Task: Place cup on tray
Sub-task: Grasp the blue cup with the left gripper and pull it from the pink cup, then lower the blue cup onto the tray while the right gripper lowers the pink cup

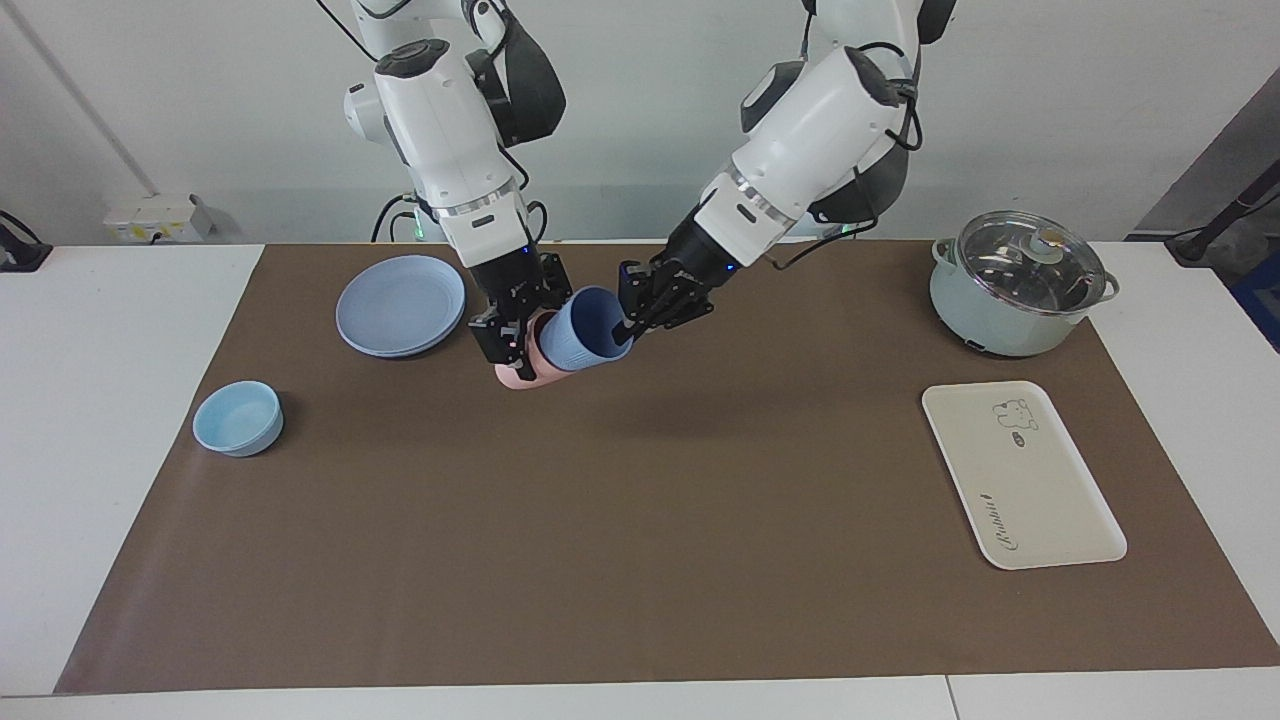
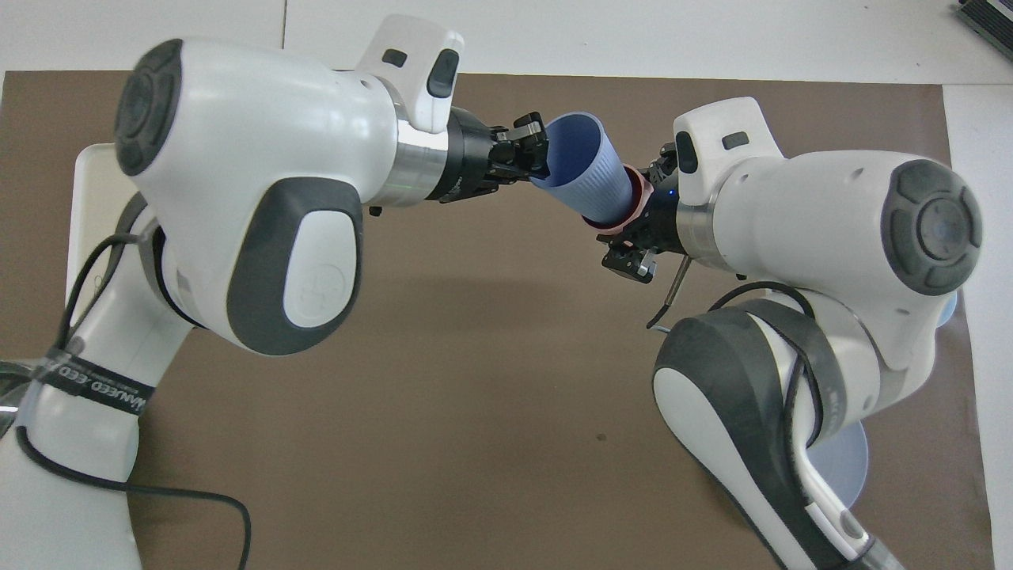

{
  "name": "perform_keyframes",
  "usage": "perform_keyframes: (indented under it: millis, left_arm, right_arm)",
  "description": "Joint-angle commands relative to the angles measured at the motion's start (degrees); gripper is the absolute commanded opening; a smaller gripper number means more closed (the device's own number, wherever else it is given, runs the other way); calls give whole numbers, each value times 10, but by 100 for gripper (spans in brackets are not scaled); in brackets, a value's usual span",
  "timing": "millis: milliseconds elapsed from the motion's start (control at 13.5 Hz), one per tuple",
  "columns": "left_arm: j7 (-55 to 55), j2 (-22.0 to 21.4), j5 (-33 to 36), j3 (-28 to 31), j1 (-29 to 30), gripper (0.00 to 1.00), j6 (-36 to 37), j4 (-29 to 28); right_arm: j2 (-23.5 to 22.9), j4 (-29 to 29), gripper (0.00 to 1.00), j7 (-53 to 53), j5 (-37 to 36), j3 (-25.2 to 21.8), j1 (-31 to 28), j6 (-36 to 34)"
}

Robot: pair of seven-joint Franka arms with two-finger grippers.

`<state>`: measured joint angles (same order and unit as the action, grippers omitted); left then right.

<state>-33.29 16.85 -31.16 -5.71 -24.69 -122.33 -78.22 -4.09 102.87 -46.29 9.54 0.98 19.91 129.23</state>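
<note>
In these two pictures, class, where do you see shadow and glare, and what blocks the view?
Facing view: a soft shadow lies on the brown mat under the raised blue cup; glare streaks the pot's glass lid. Overhead view: the left arm hides most of the tray.

In the overhead view the left arm covers most of the tray [image 2: 79, 190]; only a strip shows at 9 o'clock. The pot [image 2: 9, 396] is cut off by the edge at 8 o'clock. The right arm hides most of the plate [image 2: 851, 467] at 4 o'clock. The tray's lettering [image 1: 1000, 520] is too small to read.
</note>
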Motion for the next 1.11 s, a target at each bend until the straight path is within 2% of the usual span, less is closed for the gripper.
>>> perform_keyframes:
  millis: [0, 74, 148, 296, 370, 519, 667, 815, 1037]
  left_arm:
    - [-1, -8, -3, 7, 53, 0, 29, 24]
    - [4, -18, 3, 4, 80, 0, 33, 23]
    - [7, -29, 37, 4, 102, 0, 36, 22]
    - [16, -39, 141, 4, 129, 0, 33, -1]
    - [30, -51, 181, 3, 149, 0, 35, -19]
    - [104, -76, 204, 4, 196, 0, 32, -74]
    - [195, -104, 204, 4, 258, 0, 24, -136]
    - [295, -133, 205, 4, 324, 0, 13, -197]
    - [359, -140, 205, 4, 382, 0, -67, -258]
  right_arm:
    - [3, -1, 0, 12, -10, 3, -5, 1]
    - [3, -1, 0, 13, -6, 2, -9, 1]
    - [4, 0, 0, 15, 1, -3, -14, 3]
    - [3, 3, 0, 6, 37, -3, -49, 28]
    - [3, 8, 0, -7, 85, -3, -66, 40]
    - [2, 21, 0, -88, 196, -3, -111, 63]
    - [-8, 42, 0, -245, 371, -3, -165, 64]
    - [-42, 53, 0, -400, 524, -4, -212, 56]
    - [-104, 44, 0, -500, 609, -3, -268, 19]
